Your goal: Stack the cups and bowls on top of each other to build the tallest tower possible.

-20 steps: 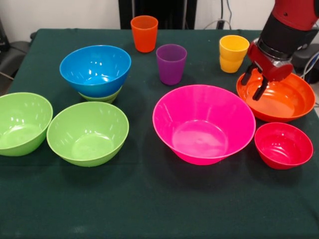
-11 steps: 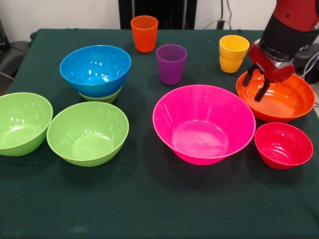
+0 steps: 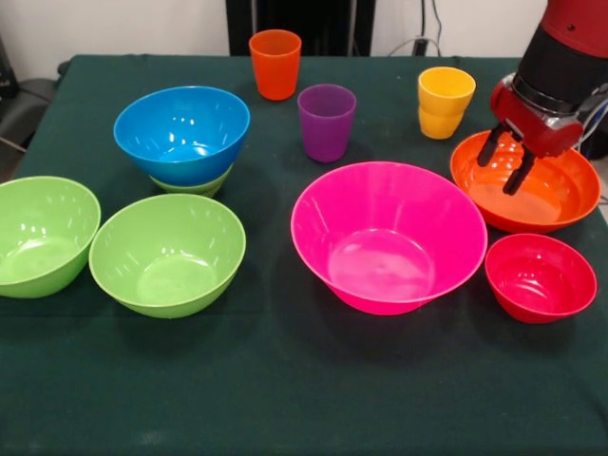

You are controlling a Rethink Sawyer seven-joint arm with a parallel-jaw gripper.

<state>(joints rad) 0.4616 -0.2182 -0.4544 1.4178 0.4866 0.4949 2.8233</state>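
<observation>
Only the blue bowl (image 3: 181, 133) sits nested on a lime green bowl (image 3: 195, 183), while the gripper (image 3: 504, 165), fingers apart and empty, hangs over the orange bowl (image 3: 560, 207) near the table's edge.

- Bright, even room light from overhead.
- White glare spots inside blue bowl (image 3: 181, 133), pink bowl (image 3: 389, 235) and red bowl (image 3: 540, 276).
- Soft shadows on cloth (image 3: 285, 380) close under each bowl, faint edges.
- Focus fair throughout; gripper (image 3: 505, 163) slightly soft.
- No clear edge distortion.
</observation>
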